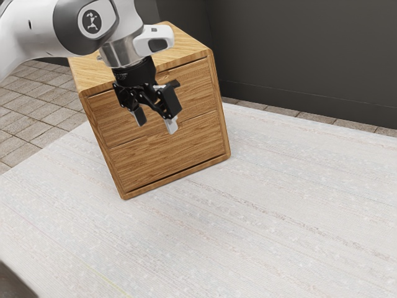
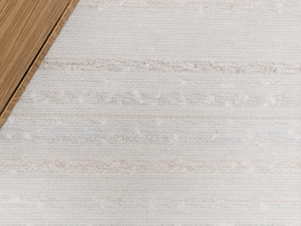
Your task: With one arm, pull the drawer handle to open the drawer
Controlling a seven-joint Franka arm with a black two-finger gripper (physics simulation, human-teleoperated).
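In the exterior view's upper left, the black jaws hang spread and empty before the wooden drawer cabinet point(image 1: 180, 149) on the pale counter point(image 1: 279, 205).

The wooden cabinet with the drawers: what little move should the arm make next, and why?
Probably ease the gripper in toward the upper drawer front. It hangs open just before that front, gripping nothing, and both drawers of the cabinet look shut. I cannot make out a handle.
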